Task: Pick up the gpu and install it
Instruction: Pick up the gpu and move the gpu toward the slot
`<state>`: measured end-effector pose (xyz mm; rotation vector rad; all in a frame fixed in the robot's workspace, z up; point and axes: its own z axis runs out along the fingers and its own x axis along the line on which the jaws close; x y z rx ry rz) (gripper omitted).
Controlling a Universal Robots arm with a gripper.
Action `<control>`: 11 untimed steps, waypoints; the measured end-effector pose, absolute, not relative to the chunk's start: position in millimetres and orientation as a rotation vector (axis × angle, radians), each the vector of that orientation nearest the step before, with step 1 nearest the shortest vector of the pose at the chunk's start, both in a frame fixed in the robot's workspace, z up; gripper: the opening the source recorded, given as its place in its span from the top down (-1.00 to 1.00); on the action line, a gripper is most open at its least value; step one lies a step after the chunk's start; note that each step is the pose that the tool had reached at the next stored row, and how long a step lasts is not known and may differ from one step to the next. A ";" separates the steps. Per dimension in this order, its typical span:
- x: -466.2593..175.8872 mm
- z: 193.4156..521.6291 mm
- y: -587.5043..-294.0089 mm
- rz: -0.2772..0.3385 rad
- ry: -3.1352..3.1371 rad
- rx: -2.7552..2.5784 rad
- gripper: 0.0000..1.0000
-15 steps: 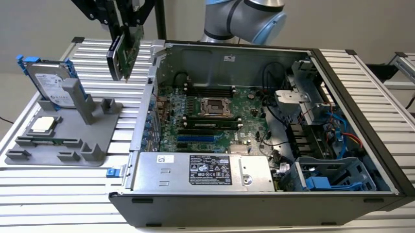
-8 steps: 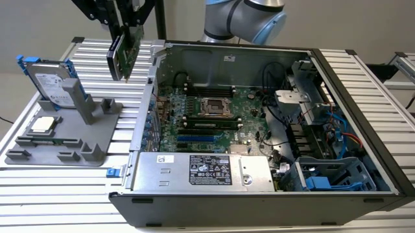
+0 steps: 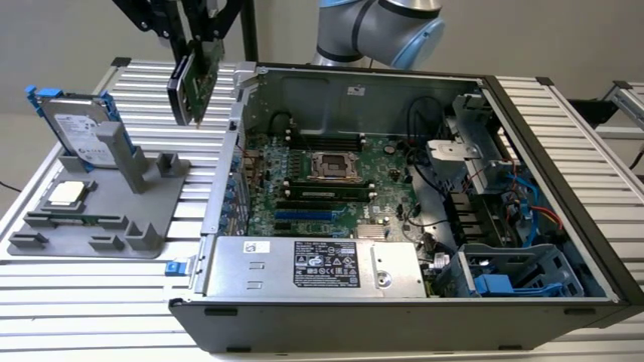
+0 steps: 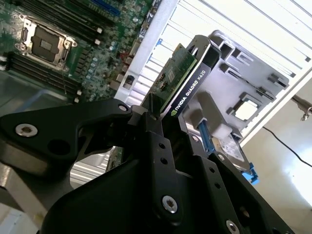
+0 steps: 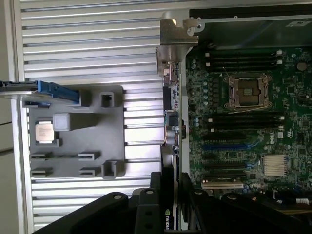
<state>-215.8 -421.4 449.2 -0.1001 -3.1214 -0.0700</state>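
Gpu [image 3: 196, 79] hangs upright in the air, pinched by its upper end between the fingers of the gripper [image 3: 199, 47], which are closed tight on the card. Below it lies the slatted table [image 3: 90, 294]. The open computer case [image 3: 382, 324] stands just beside the card, on the exterior view's right, with its motherboard [image 3: 322, 181] bare. On the other side sits a grey fixture [image 3: 101, 226] holding an upright hard drive [image 3: 78, 128] and a small CPU chip [image 3: 66, 194].
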 end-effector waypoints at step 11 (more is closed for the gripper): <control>-211.9 449.2 -421.4 -0.070 -3.121 -0.100 1.00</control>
